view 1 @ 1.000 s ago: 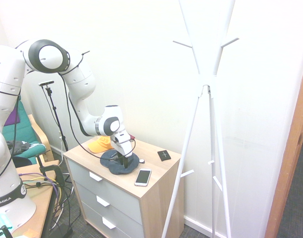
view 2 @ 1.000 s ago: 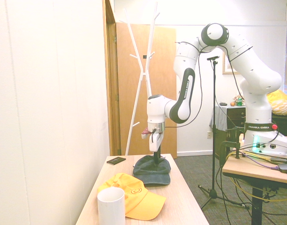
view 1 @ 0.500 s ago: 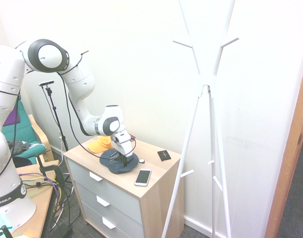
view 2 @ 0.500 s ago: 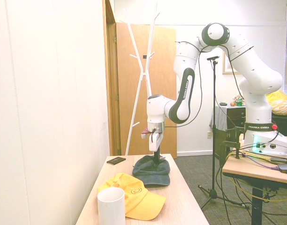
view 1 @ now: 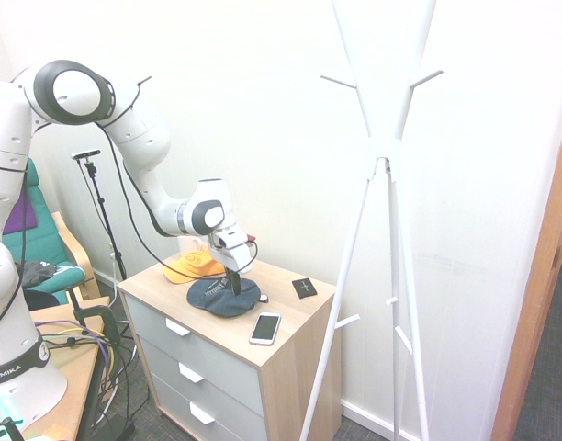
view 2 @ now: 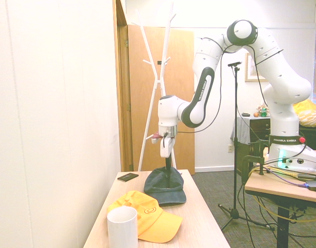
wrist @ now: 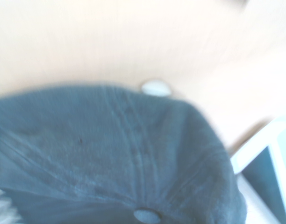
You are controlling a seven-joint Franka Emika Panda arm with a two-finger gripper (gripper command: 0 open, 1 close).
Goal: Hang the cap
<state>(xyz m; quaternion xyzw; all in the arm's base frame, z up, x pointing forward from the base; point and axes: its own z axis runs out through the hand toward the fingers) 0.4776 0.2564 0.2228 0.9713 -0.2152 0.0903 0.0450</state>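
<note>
Since dark navy soft fabric cap [view 1: 224, 296] is light, floppy, crown top suits grip; black two-finger pincer [view 1: 233, 287] clamped on crown, apparently. Cap on wooden drawer-chest counter [view 1: 286, 342], beside orange-yellow cap [view 1: 192, 268].

Support: a light wooden chest of drawers [view 1: 290, 354] with grey drawer fronts stood at lower centre of the first exterior view.
Centre of top: the navy cap [view 1: 221, 299] rested there.
Behind it, toward the left: an orange-yellow cap [view 1: 191, 267].
Front edge: a white phone [view 1: 265, 328].
Back right corner: a small black card [view 1: 304, 288].
Near end, second exterior view: a white cup [view 2: 122, 227].
</note>
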